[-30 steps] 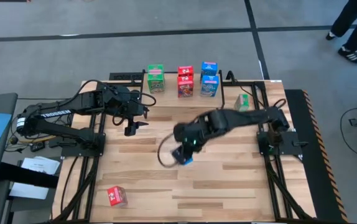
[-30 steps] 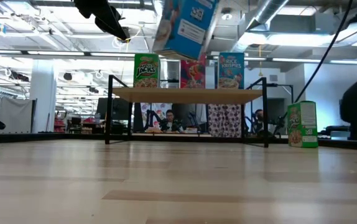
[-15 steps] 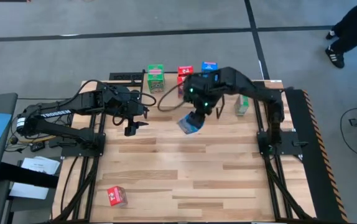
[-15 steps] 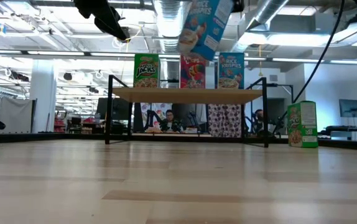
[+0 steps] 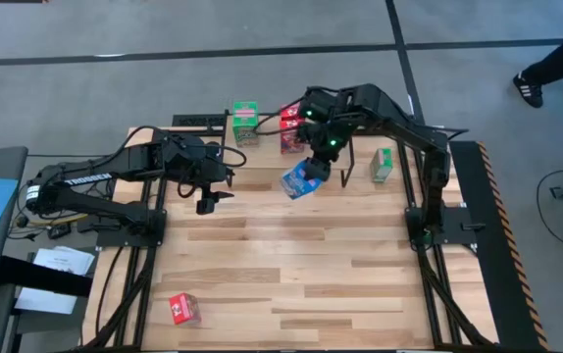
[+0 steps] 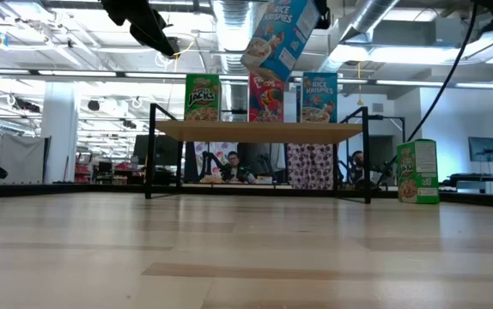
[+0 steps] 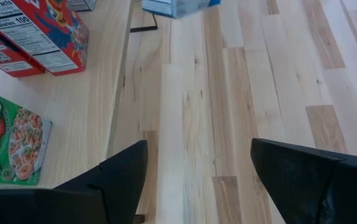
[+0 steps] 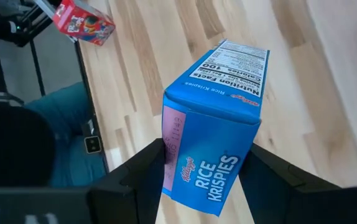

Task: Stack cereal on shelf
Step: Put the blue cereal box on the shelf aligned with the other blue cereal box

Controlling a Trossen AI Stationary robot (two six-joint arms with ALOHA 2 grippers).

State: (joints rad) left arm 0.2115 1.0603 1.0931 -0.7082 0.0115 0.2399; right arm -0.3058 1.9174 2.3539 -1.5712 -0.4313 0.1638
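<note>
My right gripper (image 8: 206,177) is shut on a blue Rice Krispies cereal box (image 5: 301,180), which hangs high over the table just in front of the shelf (image 6: 259,130). On the shelf's wooden top a green box (image 6: 202,97), a red box (image 6: 266,98) and a blue box (image 6: 319,97) stand upright. One more green box (image 5: 383,164) stands on the table to the right of the shelf. A red box (image 5: 184,309) lies at the near left. My left gripper (image 5: 208,201) hovers open at the left, near the shelf's left end. My right gripper pinches the blue box between its two fingers (image 8: 146,167), on two opposite sides (image 8: 173,146) at the box's upper end. The fingers slant down from the far right. The box hangs tilted below them (image 6: 279,36), lifted clear and higher than the shelf top.
Black arm mounts run along the table's left and right edges. The table's middle and near part is bare wood. A person's legs (image 5: 556,69) show on the floor beyond the table's far right corner.
My right gripper has carried the blue box from the middle of the table toward the far edge and the shelf, rising a little and rolling its wrist. The box has turned about with it and stays clear of the table.
</note>
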